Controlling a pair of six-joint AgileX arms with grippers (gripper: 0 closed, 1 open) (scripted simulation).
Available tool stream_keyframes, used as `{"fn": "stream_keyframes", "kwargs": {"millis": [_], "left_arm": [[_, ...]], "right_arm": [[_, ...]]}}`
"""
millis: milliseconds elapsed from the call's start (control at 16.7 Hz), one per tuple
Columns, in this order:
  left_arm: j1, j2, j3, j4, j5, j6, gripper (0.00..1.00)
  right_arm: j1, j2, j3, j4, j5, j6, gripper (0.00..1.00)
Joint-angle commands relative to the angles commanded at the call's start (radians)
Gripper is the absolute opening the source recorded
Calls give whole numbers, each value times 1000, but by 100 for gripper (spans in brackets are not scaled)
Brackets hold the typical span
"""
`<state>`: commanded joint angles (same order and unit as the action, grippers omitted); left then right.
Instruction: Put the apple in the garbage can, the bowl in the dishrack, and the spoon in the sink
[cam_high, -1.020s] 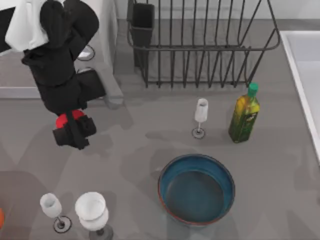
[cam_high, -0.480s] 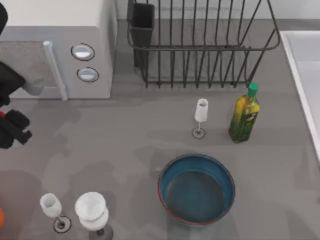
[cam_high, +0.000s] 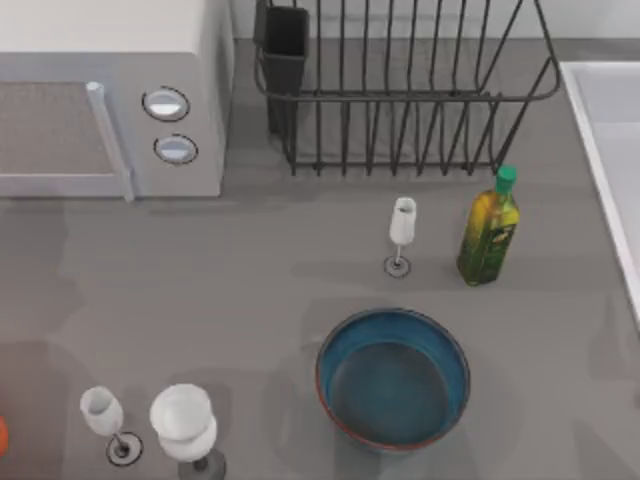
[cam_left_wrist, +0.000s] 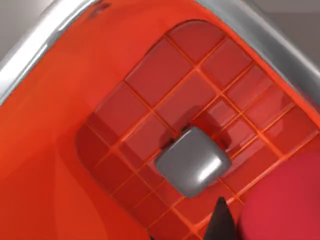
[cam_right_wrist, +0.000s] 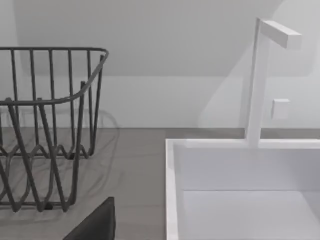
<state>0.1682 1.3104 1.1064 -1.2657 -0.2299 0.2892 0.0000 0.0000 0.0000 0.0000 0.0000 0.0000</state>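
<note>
Red apple (cam_left_wrist: 280, 200) sits beside a dark fingertip (cam_left_wrist: 220, 222) of the left gripper, over the orange garbage can (cam_left_wrist: 60, 165) — placed for a drop, I judge; grip width, cannot tell. Bowl (cam_high: 393, 378) waits below the dishrack (cam_high: 400, 90) — sink (cam_right_wrist: 240, 190) empty.

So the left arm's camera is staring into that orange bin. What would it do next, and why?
Probably open the left gripper and let the apple drop. The left wrist view looks straight down into the orange garbage can, with the red apple at the fingertip above its gridded floor.
</note>
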Motion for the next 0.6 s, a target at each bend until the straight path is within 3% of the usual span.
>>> {"fn": "stream_keyframes", "kwargs": {"millis": [180,600], "left_arm": [[50,-46,-31,-17,-27,-45,0],[55,-41,-54,35,-9,-32,0]], "right_arm": [[0,0,0,0,0,0,100],[0,0,0,0,0,0,100]]}}
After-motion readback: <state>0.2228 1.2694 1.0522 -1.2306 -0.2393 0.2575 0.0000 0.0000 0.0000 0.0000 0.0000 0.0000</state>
